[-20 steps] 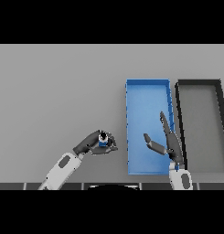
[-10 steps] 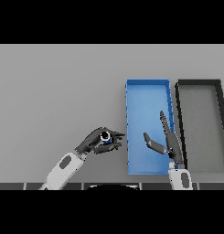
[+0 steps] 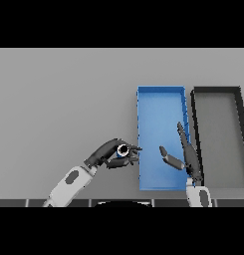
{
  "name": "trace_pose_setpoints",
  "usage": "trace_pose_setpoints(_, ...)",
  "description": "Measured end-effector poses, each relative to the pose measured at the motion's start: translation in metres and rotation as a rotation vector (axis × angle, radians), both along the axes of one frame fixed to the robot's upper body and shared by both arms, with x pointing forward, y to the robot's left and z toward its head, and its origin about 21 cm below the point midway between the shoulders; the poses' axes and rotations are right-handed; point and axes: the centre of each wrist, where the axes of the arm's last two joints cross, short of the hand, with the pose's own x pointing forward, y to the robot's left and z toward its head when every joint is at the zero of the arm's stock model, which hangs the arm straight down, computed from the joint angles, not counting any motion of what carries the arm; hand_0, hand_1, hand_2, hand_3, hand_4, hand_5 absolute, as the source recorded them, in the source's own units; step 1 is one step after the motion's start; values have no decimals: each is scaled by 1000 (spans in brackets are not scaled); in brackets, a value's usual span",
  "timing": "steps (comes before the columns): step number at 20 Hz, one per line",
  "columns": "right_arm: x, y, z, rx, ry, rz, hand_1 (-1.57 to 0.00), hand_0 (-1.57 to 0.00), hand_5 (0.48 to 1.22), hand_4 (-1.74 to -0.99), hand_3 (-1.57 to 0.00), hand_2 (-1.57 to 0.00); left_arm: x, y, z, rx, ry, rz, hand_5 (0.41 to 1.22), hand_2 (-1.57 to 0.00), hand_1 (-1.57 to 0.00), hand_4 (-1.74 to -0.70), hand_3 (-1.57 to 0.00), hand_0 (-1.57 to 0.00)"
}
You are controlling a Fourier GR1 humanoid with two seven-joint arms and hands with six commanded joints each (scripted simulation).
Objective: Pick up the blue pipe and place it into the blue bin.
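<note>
A short blue pipe [image 3: 123,150], seen end-on with a pale rim and dark bore, is held in my left hand [image 3: 109,153], whose fingers and thumb curl round it. The hand hangs just left of the blue bin [image 3: 161,109], close to its near left wall. My right hand [image 3: 187,158] is open with straight fingers over the bin's near right part, thumb pointing left.
A black bin [image 3: 216,130] stands right beside the blue one, touching or nearly touching its right wall. The grey table [image 3: 59,99] stretches wide to the left and far side.
My left hand has carried the pipe to the right, toward the blue bin's left wall, and slightly away from me. The right hand has barely moved.
</note>
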Motion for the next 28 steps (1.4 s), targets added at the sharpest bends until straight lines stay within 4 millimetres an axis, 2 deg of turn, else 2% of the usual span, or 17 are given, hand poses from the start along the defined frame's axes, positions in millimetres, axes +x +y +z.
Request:
trace_pose_setpoints(3,0,2,0,1,0,0,1,1,605,-1178,1,1,1,-6,0,22,16,-3,1219,-1569,-1569,-1740,-1494,-1569)
trace_pose_setpoints(5,-1,1,3,6,-17,-2,1,1,615,-1186,1,1,-1,-2,-4,22,11,-4,1220,-1570,-1570,-1741,-1495,-1570)
trace_pose_setpoints(7,0,-1,11,78,-70,75,1,1,608,-1195,1,1,-2,-1,-6,32,13,-6,1220,-1570,-1570,-1741,-1496,-1570)
trace_pose_setpoints(9,3,-11,32,184,-99,200,1,1,572,-1231,1,1,0,-2,-3,22,11,0,1220,-1571,-1571,-1741,-1496,-1570)
trace_pose_setpoints(13,9,-10,82,161,-88,457,1,1,500,-1314,1,1,2,-2,-3,33,12,-14,1221,-1571,-1571,-1741,-1491,-1571)
trace_pose_setpoints(16,17,7,112,113,-64,611,1,1,502,-1306,1,1,3,-4,-5,39,6,-18,1221,-1571,-1571,-1741,-1487,-1571)
trace_pose_setpoints(19,25,26,127,54,-42,728,1,1,517,-1311,1,1,3,-3,1,37,-11,-12,1221,-1571,-1571,-1741,-1484,-1571)
trace_pose_setpoints(22,35,46,132,-22,-48,813,1,1,527,-1276,1,1,1,-1,-4,40,7,-25,1221,-1571,-1571,-1741,-1486,-1571)
trace_pose_setpoints(24,37,64,137,-27,-48,874,1,1,530,-1241,1,1,1,0,-1,13,1,-26,1221,-1571,-1571,-1741,-1502,-1571)
trace_pose_setpoints(26,41,77,141,-55,-33,902,1,1,532,-1230,1,1,5,-1,-1,18,0,-41,1221,-1571,-1571,-1741,-1525,-1571)
trace_pose_setpoints(28,46,93,143,-65,-27,941,1,1,529,-1225,1,1,-1,-3,-3,5,7,-67,1221,-1571,-1571,-1741,-1536,-1571)
